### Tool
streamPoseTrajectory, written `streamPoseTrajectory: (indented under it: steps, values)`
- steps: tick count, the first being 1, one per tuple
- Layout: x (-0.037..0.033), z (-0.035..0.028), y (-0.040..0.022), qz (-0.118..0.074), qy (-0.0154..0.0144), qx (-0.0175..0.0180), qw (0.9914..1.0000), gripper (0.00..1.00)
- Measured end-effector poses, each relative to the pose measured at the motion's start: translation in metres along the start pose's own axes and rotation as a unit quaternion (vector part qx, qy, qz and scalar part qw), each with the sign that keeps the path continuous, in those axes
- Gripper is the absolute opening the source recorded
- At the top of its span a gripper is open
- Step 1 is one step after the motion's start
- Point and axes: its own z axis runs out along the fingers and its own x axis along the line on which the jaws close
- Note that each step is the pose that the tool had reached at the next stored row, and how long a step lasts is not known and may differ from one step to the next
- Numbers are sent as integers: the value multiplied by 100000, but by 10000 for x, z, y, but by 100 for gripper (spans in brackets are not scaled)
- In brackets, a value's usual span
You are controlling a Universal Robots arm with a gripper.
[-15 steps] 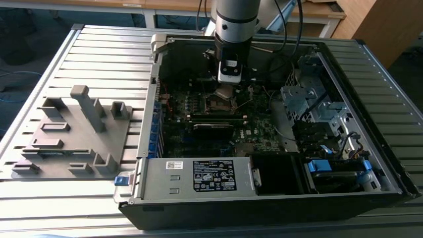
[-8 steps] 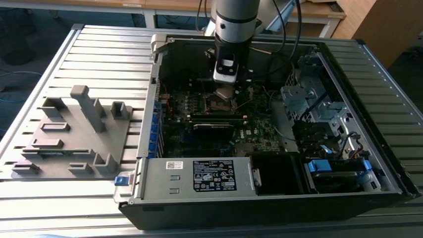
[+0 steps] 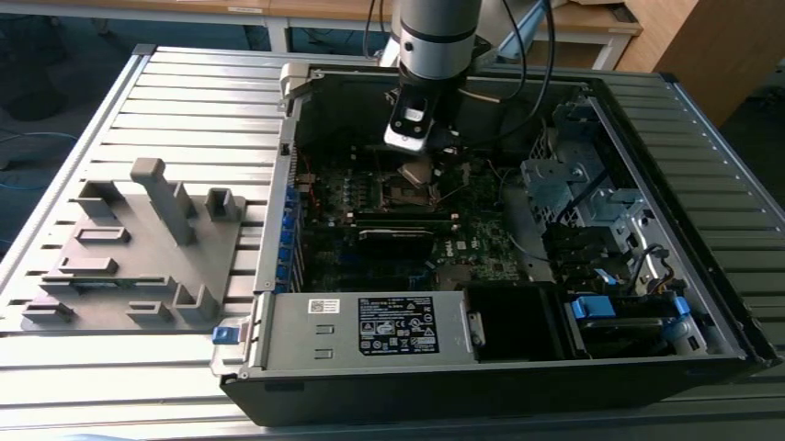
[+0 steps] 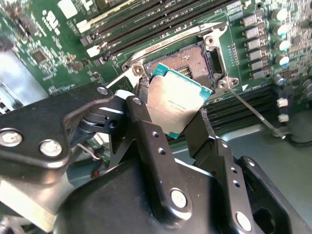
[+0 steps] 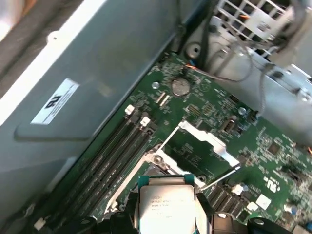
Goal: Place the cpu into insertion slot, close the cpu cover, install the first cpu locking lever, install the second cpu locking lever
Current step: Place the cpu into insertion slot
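Currently the tool (image 4: 171, 117) pinches the cpu (image 4: 179, 105) by two opposite edges, holding it tilted just above the insertion slot (image 4: 191, 59), not yet seated. The cpu cover (image 5: 210, 140) stands swung open beside the socket, and a thin locking lever (image 4: 253, 109) juts out nearby, seemingly released. The chip should handle as light, stiff and thin, yet fragile: a skewed landing could bend the socket's fine contacts, so an edge grip clear of the underside suits it. The computer case (image 3: 491, 395) lies open on the tabletop (image 3: 184, 92).
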Motion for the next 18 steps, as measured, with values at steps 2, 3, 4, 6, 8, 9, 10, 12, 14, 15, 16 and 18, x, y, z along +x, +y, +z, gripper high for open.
streamPoseTrajectory:
  steps: [2,3,4,6,8,9,10,12,14,15,16,18]
  values:
    - [0,1,0,1791,-166,-12,99984,54]
    - [0,2,0,2691,-249,-15,99963,54]
    - [0,2,0,3586,-334,-22,99935,54]
    - [0,3,0,5457,-507,-30,99850,54]
    - [0,4,0,7234,-673,-43,99736,54]
    - [0,5,0,8096,-753,-48,99669,54]
    - [0,5,0,8963,-833,-53,99594,54]
    - [0,6,-1,10634,-989,-61,99428,54]
    - [1,7,-1,12339,-1151,-70,99229,54]
    - [1,7,-2,13160,-1225,-74,99123,54]
    - [1,8,-2,13981,-1300,-84,99009,54]
    - [1,9,-2,15607,-1454,-91,98764,54]
